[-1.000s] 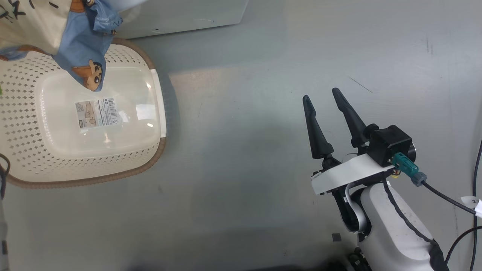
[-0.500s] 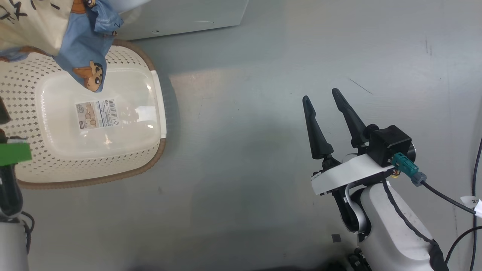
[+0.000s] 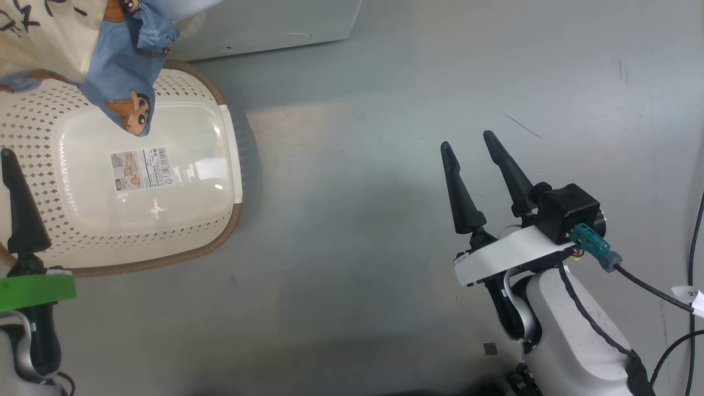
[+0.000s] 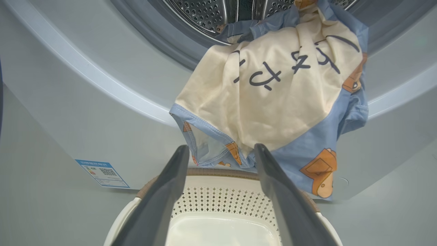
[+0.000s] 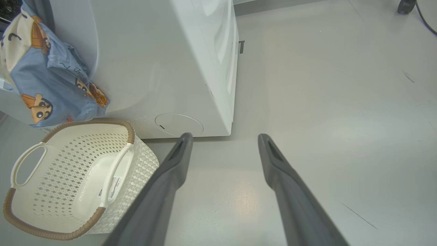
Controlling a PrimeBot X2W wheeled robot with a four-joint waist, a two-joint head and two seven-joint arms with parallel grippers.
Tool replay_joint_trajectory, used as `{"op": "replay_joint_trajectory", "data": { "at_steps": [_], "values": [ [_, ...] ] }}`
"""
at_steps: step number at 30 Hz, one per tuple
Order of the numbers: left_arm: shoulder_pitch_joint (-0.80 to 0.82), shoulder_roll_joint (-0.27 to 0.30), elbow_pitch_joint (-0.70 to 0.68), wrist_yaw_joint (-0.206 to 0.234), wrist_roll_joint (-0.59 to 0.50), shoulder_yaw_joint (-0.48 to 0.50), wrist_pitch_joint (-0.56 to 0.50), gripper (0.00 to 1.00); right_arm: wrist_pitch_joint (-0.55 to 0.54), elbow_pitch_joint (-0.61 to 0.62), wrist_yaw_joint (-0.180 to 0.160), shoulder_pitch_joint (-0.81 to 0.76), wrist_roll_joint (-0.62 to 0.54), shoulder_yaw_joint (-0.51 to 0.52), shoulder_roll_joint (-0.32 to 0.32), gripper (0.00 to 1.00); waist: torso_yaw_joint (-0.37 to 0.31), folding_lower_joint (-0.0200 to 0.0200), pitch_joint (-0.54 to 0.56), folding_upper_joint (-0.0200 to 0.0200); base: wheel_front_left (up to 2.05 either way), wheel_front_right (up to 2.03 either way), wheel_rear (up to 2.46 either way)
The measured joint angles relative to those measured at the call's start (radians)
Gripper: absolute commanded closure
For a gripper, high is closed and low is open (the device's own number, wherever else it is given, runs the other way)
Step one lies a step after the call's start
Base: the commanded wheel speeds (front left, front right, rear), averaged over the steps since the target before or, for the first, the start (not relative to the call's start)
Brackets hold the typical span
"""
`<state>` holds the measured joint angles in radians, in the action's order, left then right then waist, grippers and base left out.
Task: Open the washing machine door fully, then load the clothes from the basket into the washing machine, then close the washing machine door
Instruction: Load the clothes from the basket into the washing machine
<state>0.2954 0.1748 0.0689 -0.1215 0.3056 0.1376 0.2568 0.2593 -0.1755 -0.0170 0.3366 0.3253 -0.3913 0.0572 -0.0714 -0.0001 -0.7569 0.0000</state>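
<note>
Since a second ago, the left gripper (image 4: 221,147) has been brought into the head view at 8 o'clock, fingers apart, nothing clamped. At 10 o'clock the basket (image 3: 33,115), perforated cream plastic with a brown woven-look rim, is set on the grey floor (image 3: 357,220). Blue-and-beige clothes (image 4: 273,89) are draped from the steel drum mouth of the washing machine (image 5: 153,68), long axis 12 to 6, a printed corner hung over the basket. At 4 o'clock the right gripper (image 3: 466,139) is held with fingers apart.
</note>
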Motion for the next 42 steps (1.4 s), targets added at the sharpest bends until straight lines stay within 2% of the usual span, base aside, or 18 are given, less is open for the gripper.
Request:
{"op": "replay_joint_trajectory", "data": {
  "at_steps": [19, 32, 42],
  "values": [
    [-0.147, -0.053, 0.016, 0.000, -0.008, 0.006, 0.000, 0.00, 0.000, -0.003, 0.007, 0.000, -0.002, 0.000, 0.000, 0.00, -0.003, 0.0000, 0.003, -0.0001, 0.00, 0.00, 0.00],
    [-0.159, -0.067, 0.011, 0.000, -0.024, 0.007, 0.000, 0.00, 0.000, -0.007, 0.009, 0.000, -0.008, -0.002, 0.000, 0.00, -0.006, 0.0000, 0.007, 0.0000, 0.00, 0.00, 0.00],
    [-0.130, -0.060, -0.046, 0.000, -0.038, -0.017, 0.000, 0.00, 0.000, -0.010, 0.009, 0.000, -0.008, -0.005, 0.000, 0.00, -0.010, 0.0000, 0.016, 0.0000, 0.00, 0.00, 0.00]
  ]
}}
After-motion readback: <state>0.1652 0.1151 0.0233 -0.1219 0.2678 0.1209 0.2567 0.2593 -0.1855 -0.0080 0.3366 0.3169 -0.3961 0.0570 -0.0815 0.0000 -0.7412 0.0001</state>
